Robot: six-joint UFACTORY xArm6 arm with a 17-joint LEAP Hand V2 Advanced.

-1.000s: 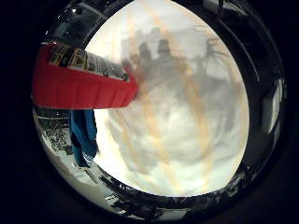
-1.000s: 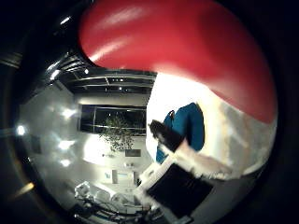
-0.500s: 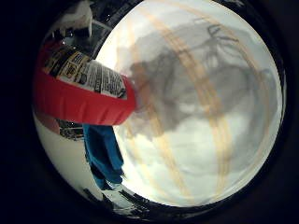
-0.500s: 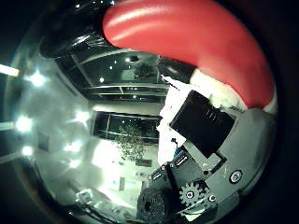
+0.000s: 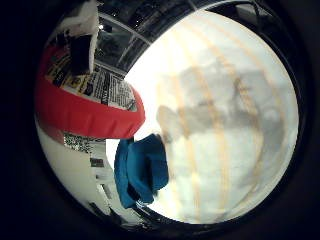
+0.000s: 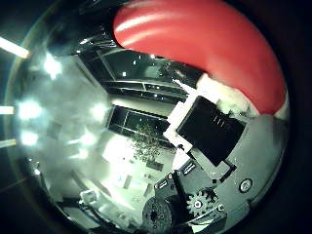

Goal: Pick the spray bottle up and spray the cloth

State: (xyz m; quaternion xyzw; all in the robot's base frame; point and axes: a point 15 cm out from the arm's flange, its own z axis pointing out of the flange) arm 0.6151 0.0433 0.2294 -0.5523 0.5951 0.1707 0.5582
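Observation:
The red spray bottle point(image 5: 85, 100) with a printed label fills one side of the right little finger side palm view, close against the palm. It also fills one edge of the right thumb side palm view point(image 6: 195, 44). Other robot parts show there, black, white and geared, beyond the bottle. The blue cloth point(image 5: 140, 170) lies crumpled on the white table point(image 5: 240, 160), below the held bottle. The hand's shadow point(image 5: 210, 105) falls on the table beside the cloth.
The right thumb side palm view looks out at a room with bright ceiling lights point(image 6: 49, 68), dark windows and a plant point(image 6: 146, 141). White and black parts point(image 5: 80, 35) show at the bottle's upper end.
Both views have turned with the hand. The blue cloth now shows more fully on the table. The bottle stays in the same place against the palm.

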